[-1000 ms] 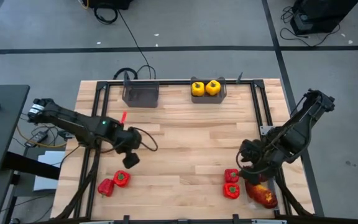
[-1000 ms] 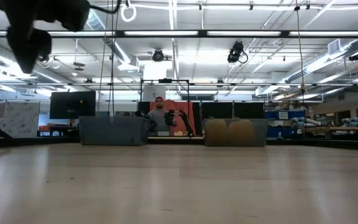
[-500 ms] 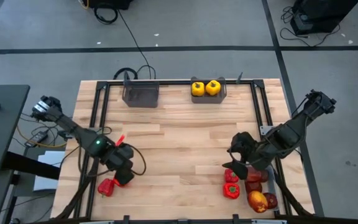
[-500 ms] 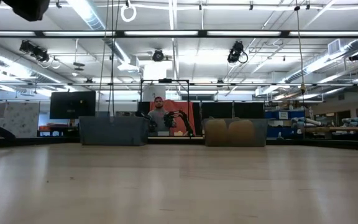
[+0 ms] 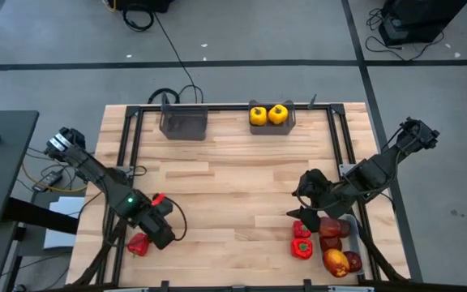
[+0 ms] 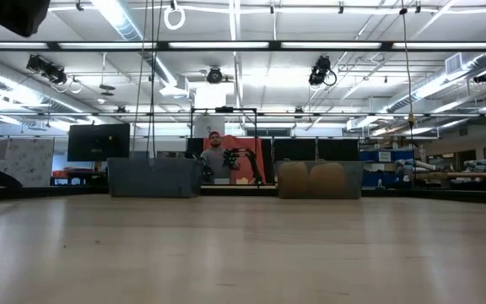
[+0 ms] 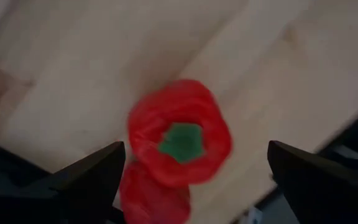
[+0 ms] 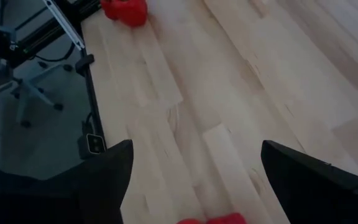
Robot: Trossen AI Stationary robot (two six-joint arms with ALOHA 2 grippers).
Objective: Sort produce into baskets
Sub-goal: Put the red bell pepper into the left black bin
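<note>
Two red bell peppers lie near the table's near left corner. One [image 7: 179, 134] shows its green stem straight below my open left gripper [image 7: 191, 180], whose fingers stand on either side above it; the other [image 5: 139, 243] lies beside it. My open right gripper [image 5: 302, 214] hovers over the near right area, just beyond two more red peppers [image 5: 302, 240]. Dark red apples [image 5: 331, 227] lie in the clear tray [image 5: 353, 241]. Two yellow peppers [image 5: 267, 115] sit in the far right grey bin [image 5: 292, 123]; the far left grey bin [image 5: 183, 123] holds nothing.
A black metal frame [image 5: 128, 146] runs along the table's sides. Bare wood [image 5: 233, 186] lies between the arms. In the low view both bins [image 6: 153, 177] stand at the far edge, and a person [image 6: 216, 156] is behind them. Cables [image 5: 173, 93] trail off the far edge.
My left gripper has swung toward the table's near left corner, sunk a little and rolled, ending above the red pepper that now hides under it in the high view. My right gripper has drawn a little toward the table's left, off the tray, and has turned.
</note>
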